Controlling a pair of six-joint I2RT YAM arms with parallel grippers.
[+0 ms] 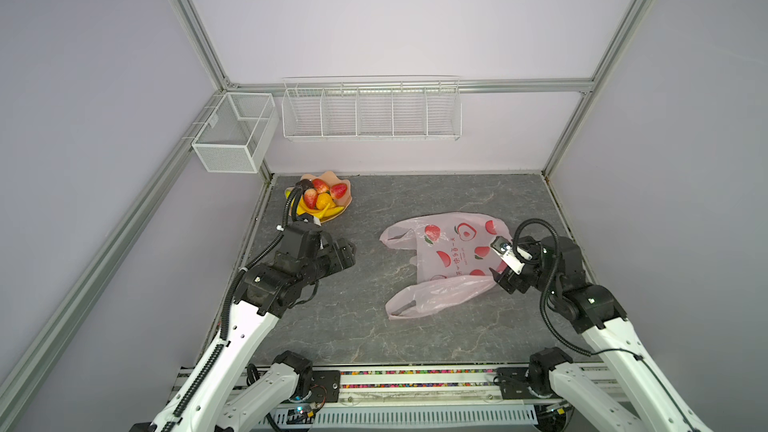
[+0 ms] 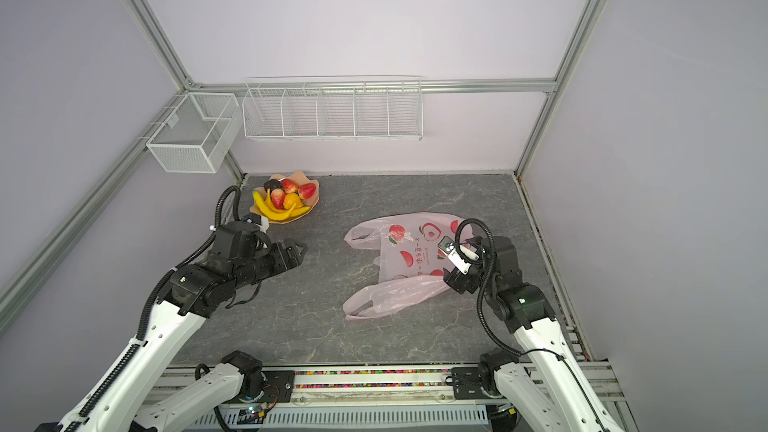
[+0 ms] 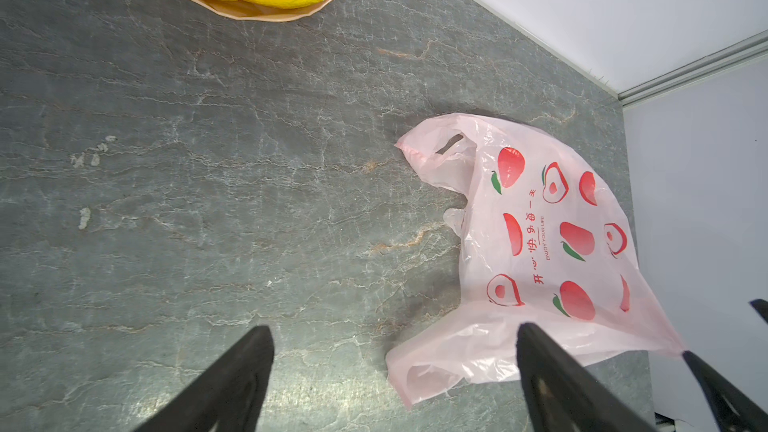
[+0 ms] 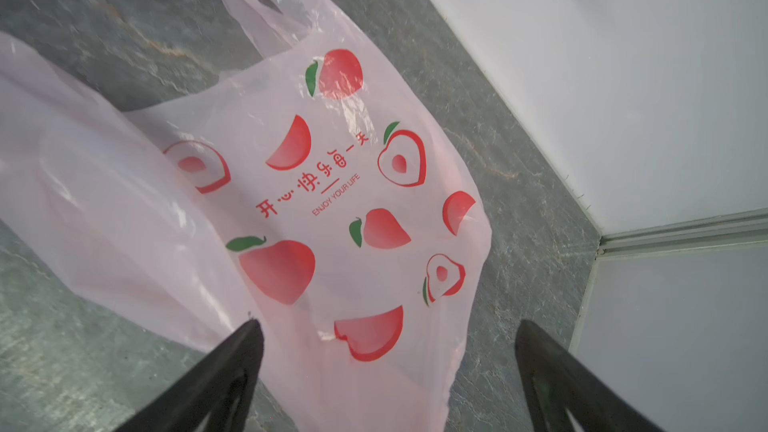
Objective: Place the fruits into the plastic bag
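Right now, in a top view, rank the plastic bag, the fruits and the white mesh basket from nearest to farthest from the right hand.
1. plastic bag: right beside the right hand, on the right.
2. fruits: piled at the back left.
3. white mesh basket: hung higher, farther left, beyond the fruits.

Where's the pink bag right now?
In both top views the pink bag lies on the grey table, right of the middle, by the right fingers and away from the fruit dish.

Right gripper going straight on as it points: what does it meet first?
The right gripper would probably meet the thin translucent pink plastic bag first, lying just before its open jaws.
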